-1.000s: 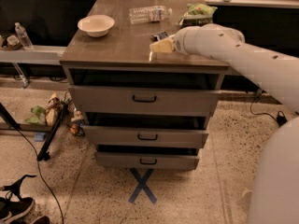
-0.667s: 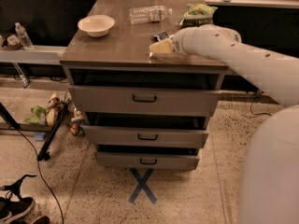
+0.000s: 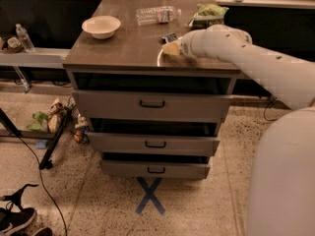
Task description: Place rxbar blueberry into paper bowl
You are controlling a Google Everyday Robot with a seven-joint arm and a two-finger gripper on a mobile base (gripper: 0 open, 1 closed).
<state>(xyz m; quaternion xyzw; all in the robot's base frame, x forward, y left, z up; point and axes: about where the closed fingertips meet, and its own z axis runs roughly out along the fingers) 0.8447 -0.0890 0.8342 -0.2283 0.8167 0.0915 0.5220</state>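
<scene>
The paper bowl is off-white and round, on the far left of the brown cabinet top. The rxbar blueberry is a small dark bar lying near the middle right of the top; only part of it shows behind my gripper. My gripper is at the end of the white arm that reaches in from the right. It hovers low over the top, just in front of the bar.
A clear plastic bottle lies at the back of the top. A green crinkled snack bag lies at the back right. The cabinet has three drawers, partly open. Cables, shoes and litter lie on the floor at left.
</scene>
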